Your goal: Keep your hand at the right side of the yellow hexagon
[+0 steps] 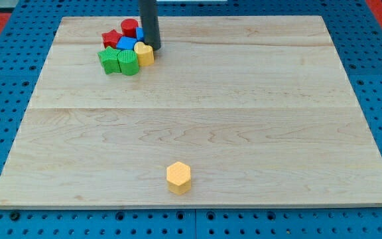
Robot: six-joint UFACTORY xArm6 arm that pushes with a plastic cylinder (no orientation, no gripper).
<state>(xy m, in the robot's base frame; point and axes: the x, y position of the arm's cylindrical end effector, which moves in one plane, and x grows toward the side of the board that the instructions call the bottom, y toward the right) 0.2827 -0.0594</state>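
The yellow hexagon [178,176] lies alone near the view's bottom, slightly left of centre. My tip [154,47] is far from it, near the view's top left, at the right edge of a cluster of blocks and touching or almost touching a small yellow block [144,54]. The dark rod rises from there out of the view's top.
The cluster at the top left holds a red star [113,37], a red cylinder [129,28], blue blocks [126,44], and two green blocks [109,60] [129,64]. The wooden board [244,119] lies on a blue perforated table.
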